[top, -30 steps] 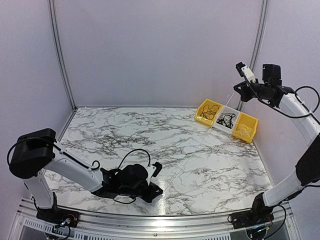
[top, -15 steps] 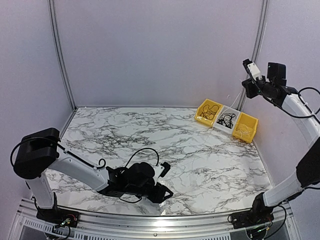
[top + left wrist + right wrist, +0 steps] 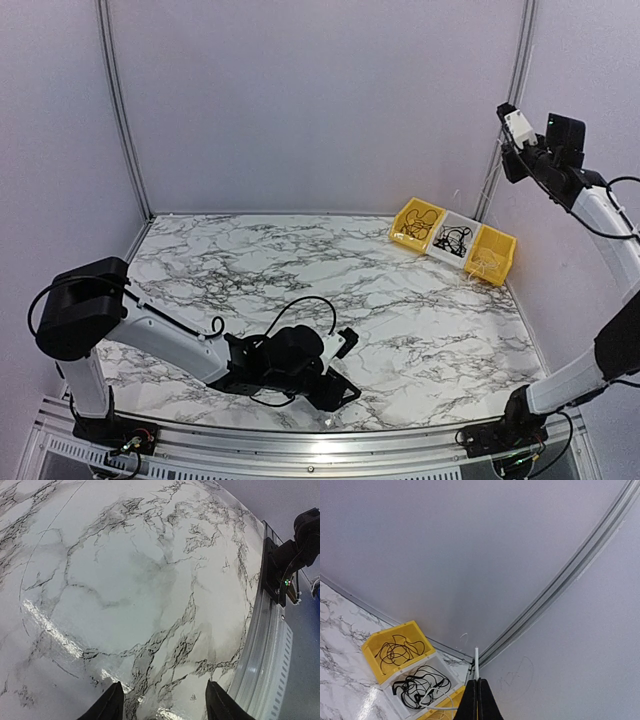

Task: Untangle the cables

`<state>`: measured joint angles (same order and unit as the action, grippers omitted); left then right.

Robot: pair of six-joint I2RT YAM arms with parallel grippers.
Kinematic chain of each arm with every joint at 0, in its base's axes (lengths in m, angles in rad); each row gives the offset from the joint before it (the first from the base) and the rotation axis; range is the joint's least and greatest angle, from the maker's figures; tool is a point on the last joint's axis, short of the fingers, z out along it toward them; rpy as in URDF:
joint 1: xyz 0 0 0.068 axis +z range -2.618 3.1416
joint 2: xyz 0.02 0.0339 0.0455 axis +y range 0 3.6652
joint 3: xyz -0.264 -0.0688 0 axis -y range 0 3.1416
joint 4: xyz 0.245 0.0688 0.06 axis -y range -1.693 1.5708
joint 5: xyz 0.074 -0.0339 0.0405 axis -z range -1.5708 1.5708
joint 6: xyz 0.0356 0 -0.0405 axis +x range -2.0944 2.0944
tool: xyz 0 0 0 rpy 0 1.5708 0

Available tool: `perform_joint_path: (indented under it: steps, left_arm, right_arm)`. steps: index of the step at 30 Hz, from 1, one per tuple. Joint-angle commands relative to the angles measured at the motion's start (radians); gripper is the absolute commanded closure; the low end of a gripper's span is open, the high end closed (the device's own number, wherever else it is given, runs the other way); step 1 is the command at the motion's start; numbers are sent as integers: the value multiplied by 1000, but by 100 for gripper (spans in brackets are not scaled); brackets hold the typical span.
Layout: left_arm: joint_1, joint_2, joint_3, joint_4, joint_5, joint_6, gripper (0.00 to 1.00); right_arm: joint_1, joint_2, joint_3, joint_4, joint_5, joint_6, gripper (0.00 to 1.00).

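The left gripper sits low over the table, close to the front edge. Its fingers are spread apart and there is nothing between them. A thin line curves over the marble in the left wrist view. It may be a loose strand, but it is too faint to tell.

Farther right, at the back of the table, three bins stand in a row, touching. The first yellow bin and the white bin beside it each hold a small heap of black cables. The last yellow bin holds pale ones.

The right gripper is high up in the back corner, well above the bins. Its fingers are pressed tight on a thin white cable. A short end sticks up above the tips, and the rest hangs down toward the bins.

The step looks like pulling one cable free and lifting it until it hangs straight. It seems to be clear of the black heaps, though where its low end lies is hard to see.

Next, the right arm likely needs to come down slowly and lay the white cable with the pale ones, without dragging it through the black heaps. The left gripper is free, so it could go to the next tangle.
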<state>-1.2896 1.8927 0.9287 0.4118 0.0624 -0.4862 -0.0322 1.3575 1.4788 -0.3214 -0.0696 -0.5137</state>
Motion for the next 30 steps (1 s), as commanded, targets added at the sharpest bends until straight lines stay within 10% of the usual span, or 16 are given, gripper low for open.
perform_joint_path:
  steps: [1, 19, 30]
  left_arm:
    - [-1, 11, 6, -23, 4, 15, 42]
    - [-1, 22, 1, -24, 7, 5, 45]
    - [-1, 29, -4, -24, 9, -6, 46]
  right_arm:
    - [-6, -19, 38, 110, 146, -49, 100]
    - [-11, 98, -27, 434, 339, -221, 100]
    - [-76, 189, -200, 418, 171, -114, 100]
